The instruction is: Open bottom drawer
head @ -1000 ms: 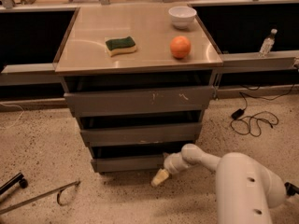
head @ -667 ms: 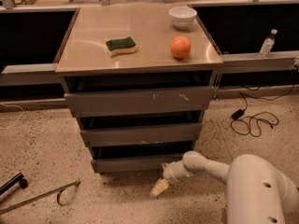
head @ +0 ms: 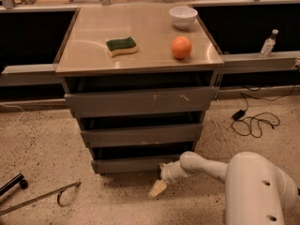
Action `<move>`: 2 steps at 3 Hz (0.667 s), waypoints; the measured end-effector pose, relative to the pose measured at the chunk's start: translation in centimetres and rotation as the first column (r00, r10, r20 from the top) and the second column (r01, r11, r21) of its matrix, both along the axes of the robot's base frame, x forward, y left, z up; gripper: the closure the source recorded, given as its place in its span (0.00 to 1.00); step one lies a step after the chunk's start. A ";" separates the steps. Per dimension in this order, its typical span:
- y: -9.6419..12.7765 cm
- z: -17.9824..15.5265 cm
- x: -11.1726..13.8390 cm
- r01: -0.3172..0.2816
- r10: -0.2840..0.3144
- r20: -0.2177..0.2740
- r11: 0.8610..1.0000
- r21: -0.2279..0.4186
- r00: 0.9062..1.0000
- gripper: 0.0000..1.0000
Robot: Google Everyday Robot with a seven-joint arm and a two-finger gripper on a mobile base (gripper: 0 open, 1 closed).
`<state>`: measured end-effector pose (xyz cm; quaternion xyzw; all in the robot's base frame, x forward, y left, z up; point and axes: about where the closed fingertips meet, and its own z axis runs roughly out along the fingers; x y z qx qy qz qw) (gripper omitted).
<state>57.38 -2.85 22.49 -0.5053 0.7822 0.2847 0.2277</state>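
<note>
The bottom drawer [head: 129, 164] is the lowest, narrowest grey front of three on the metal cabinet [head: 138, 100]. A dark gap shows above its front panel. My gripper [head: 157, 188] hangs low over the floor, just in front of and below the drawer's right end, on the white arm [head: 206, 167] that reaches in from the lower right. Its tan fingertips [head: 157, 189] point down and left, apart from the drawer front.
A green sponge [head: 121, 46], an orange [head: 181, 47] and a white bowl [head: 183, 17] sit on the cabinet top. A black cable [head: 253, 122] lies on the floor at right. A metal bar and hook [head: 44, 197] lie at lower left. A bottle [head: 267, 43] stands on the right ledge.
The view has not shifted. My gripper has stayed low at the right end of the bottom drawer, with its arm stretched slightly further out.
</note>
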 end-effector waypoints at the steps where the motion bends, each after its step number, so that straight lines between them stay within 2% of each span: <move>1: 0.2 1.7 4.2 -0.007 0.011 0.094 0.999 -0.049 0.996 0.00; 2: 0.6 2.1 7.5 -0.013 0.025 0.144 0.997 -0.081 0.989 0.00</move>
